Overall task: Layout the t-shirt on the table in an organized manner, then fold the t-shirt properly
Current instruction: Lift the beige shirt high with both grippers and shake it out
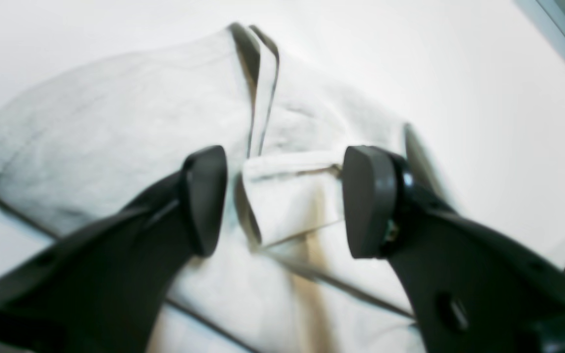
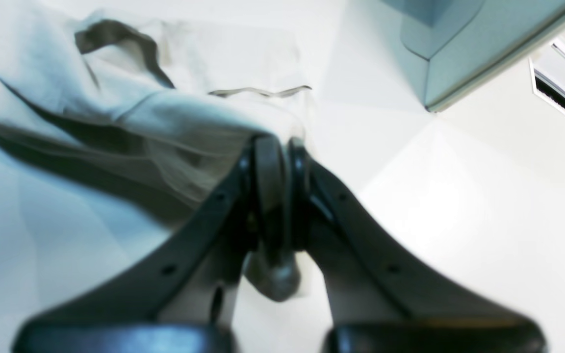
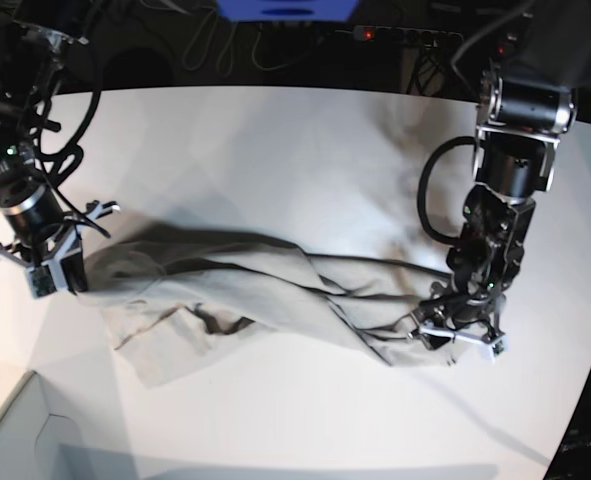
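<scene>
The t-shirt (image 3: pixel 265 290) lies twisted in a long rope-like band across the table (image 3: pixel 275 130), stretched between my two arms. At its left end in the base view, my right gripper (image 3: pixel 60 270) is shut on an edge of the cloth. The right wrist view shows that pinch closely: the right gripper (image 2: pixel 280 147) holds bunched t-shirt (image 2: pixel 165 127) lifted off the table (image 2: pixel 459 220). At the other end, my left gripper (image 3: pixel 455 335) hovers just over the cloth. Up close, the left gripper (image 1: pixel 285 196) stands open, its pads either side of a small folded flap of the t-shirt (image 1: pixel 115 127).
A pale box corner (image 3: pixel 15 430) sits at the bottom left of the base view and shows again as the box corner (image 2: pixel 439 49) near my right gripper. Cables and a power strip (image 3: pixel 395 33) lie beyond the table's far edge. The table's curved edge (image 3: pixel 575 400) runs down the right.
</scene>
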Motion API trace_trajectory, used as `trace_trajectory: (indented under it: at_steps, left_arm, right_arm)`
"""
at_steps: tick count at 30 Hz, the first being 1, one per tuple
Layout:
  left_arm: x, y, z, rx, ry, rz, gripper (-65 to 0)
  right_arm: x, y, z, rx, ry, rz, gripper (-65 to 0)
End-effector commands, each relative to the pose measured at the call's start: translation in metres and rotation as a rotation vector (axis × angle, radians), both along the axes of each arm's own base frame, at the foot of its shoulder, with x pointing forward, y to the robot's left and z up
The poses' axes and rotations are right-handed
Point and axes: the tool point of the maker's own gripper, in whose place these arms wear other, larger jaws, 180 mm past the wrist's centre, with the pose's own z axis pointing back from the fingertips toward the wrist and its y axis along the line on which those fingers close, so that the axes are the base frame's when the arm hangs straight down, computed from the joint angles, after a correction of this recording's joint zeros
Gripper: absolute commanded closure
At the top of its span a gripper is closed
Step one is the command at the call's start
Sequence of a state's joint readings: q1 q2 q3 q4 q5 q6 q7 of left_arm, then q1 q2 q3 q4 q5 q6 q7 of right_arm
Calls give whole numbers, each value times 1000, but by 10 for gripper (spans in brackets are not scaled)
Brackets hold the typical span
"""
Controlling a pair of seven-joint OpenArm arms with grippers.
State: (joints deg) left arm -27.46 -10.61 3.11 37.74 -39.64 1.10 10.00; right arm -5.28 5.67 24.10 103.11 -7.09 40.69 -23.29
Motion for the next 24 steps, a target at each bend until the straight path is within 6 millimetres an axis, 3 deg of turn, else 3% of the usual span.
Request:
trace_trajectory:
  at_steps: [1, 6, 9, 14, 16, 20, 22, 24]
  left_arm:
    - [18, 0, 24, 1, -69, 3, -365]
    - [17, -10, 20, -12, -63, -6, -344]
    - [9, -10, 2, -22, -11, 6, -224]
    - [9, -6, -5, -31, 16, 25, -3]
    - [10, -6, -3, -34, 13, 26, 0]
    - [25, -14, 29, -38, -79, 0, -1]
    - [22, -19, 40, -38, -122, -16, -1]
    - [23, -25, 66, -34, -204, -37, -1]
  right_arm:
    - [7, -1, 18, 7, -67, 1, 0]
    - [7, -2, 18, 4, -67, 0, 0]
    - [7, -2, 18, 4, -67, 0, 0]
    - [4, -3, 14, 1, -54, 0, 0]
    - [3, -3, 13, 1, -51, 0, 0]
    - [2, -3, 12, 1, -48, 0, 0]
    - [2, -3, 12, 1, -48, 0, 0]
    - [2, -3, 12, 1, -48, 0, 0]
